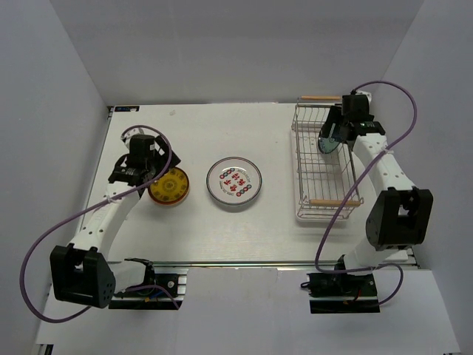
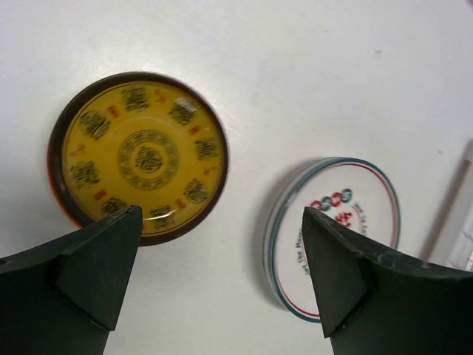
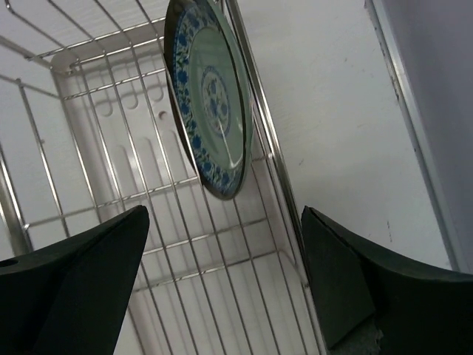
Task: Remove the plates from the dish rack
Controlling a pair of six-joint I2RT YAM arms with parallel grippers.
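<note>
**Writing.** The white plate (image 2: 347, 222) has a green and red rim ring, small red and blue circle marks, and red characters. A curved line of dark print beside them seems to begin "the M". The rest is hidden behind the right-hand finger (image 2: 347, 277) of the left end effector (image 2: 222, 274). The yellow plate (image 2: 138, 157) has a dark red rim. Its dark seal-like figures, set in a ring round a central medallion, are too blurred to read. No brand marks can be read on the arms.

**Hidden or unclear.**
- In the left wrist view the white plate's near edge is cut off by the finger.
- The white plate's side wall looks tall. Whether a second plate lies under it cannot be told.
- In the top view the left arm covers the yellow plate's upper left edge.
- In the same view the right arm overlaps the far right part of the dish rack (image 1: 298, 166).
- The right wrist view shows only part of the rack's wire floor and walls.

**Containers.**
- The chrome wire dish rack sits on the right of the bench (image 1: 244, 237), with a wooden handle (image 1: 320, 97) at its far end and another at its near end.
- One plate is seen in it: a blue-patterned plate (image 3: 211, 96) with a pale green centre. It stands on edge against the right-hand wall at the far end.
- The yellow and white plates lie flat on the bench, apart from each other and outside the rack.

**End effectors.**
- The left end effector is spread wide above the bench, with the yellow plate below it and nothing in its grasp.
- The right end effector (image 3: 222, 285) is also spread wide over the rack, short of the standing plate and not touching it.
</note>
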